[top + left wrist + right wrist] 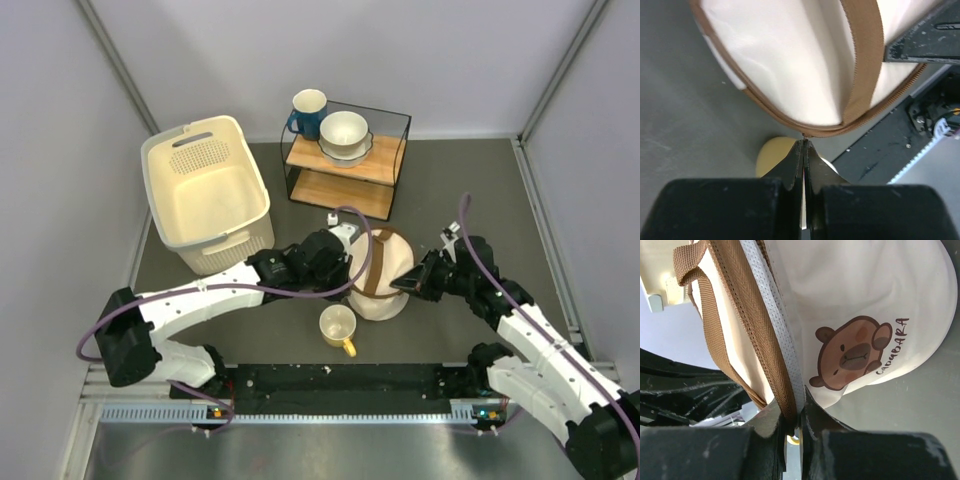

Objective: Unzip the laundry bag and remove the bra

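The cream laundry bag (pixel 385 285) stands upright at the table's middle, with a brown strap (pixel 372 262) across it. The zip looks closed. My left gripper (pixel 352 272) is at the bag's left edge. In the left wrist view the gripper (pixel 804 141) is shut, its tips pinching a thin zip pull at the brown zip trim (pixel 790 117). My right gripper (pixel 405 283) is at the bag's right side. In the right wrist view the gripper (pixel 795 412) is shut on the brown trim (pixel 757 335) and a pale mesh edge, beside a capybara print (pixel 852 352). The bra is hidden.
A yellow mug (pixel 338 328) stands just in front of the bag, under my left gripper. The cream perforated basket (pixel 205 195) is at the back left. A wire shelf (pixel 345 165) with a blue mug (pixel 305 112) and a white bowl (pixel 344 135) stands behind the bag.
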Motion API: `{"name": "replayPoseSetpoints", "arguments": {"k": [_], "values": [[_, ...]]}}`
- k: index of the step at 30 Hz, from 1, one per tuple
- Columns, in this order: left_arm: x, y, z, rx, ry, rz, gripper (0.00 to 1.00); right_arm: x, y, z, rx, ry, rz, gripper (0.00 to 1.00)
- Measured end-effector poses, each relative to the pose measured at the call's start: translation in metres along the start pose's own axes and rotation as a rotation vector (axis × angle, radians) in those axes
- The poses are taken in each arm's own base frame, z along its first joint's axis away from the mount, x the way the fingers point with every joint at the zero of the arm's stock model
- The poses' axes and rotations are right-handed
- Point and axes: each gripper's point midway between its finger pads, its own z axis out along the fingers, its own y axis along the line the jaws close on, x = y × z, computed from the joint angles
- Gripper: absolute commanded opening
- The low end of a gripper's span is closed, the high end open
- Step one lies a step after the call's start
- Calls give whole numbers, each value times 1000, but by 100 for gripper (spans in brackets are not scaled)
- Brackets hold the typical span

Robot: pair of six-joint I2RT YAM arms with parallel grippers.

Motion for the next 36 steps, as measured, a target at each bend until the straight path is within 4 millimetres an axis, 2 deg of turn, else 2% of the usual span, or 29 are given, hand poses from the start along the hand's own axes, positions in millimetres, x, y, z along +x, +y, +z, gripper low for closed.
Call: {"name": "replayPoseSetpoints", "arguments": {"k": [4, 8, 11, 17, 18, 21, 22, 23, 26, 27, 29, 30, 32, 33, 35, 36], "values": [[-11, 22, -1, -61, -28, 23, 0, -1, -2, 1, 18, 10, -39, 0], [-35, 46, -1, -97, -89, 5, 0, -6, 2, -3, 21, 0, -101, 0], [-45, 49, -1, -79, -111, 4, 0, -7, 1, -4, 20, -2, -116, 0], [-51, 49, 8, -64, -101, 14, 0, -8, 0, -4, 24, -5, -134, 1], [-53, 48, 10, -62, -99, 13, 0, -8, -1, -4, 25, -4, -138, 27], [-57, 48, 14, -61, -97, 20, 0, -11, 0, -8, 52, 6, -164, 76], [-59, 50, 15, -66, -100, 28, 0, -12, 2, -11, 68, 7, -181, 82], [-62, 52, 16, -71, -104, 33, 0, -15, 3, -16, 89, 1, -201, 84], [-70, 56, 18, -80, -111, 72, 0, -34, 16, -37, 134, -72, -286, 77], [-74, 57, 19, -82, -111, 89, 0, -41, 22, -43, 137, -98, -310, 69], [-79, 55, 21, -82, -100, 113, 0, -56, 32, -51, 143, -147, -341, 61], [-83, 53, 23, -80, -91, 124, 0, -60, 34, -53, 147, -162, -348, 54], [-90, 50, 27, -73, -92, 138, 0, -66, 34, -52, 156, -177, -353, 47], [-91, 49, 27, -68, -91, 141, 0, -67, 33, -50, 162, -170, -349, 41], [-89, 49, 27, -65, -82, 142, 0, -67, 28, -46, 179, -153, -346, 38], [-89, 49, 27, -65, -81, 143, 0, -66, 26, -45, 187, -146, -342, 40]]}}
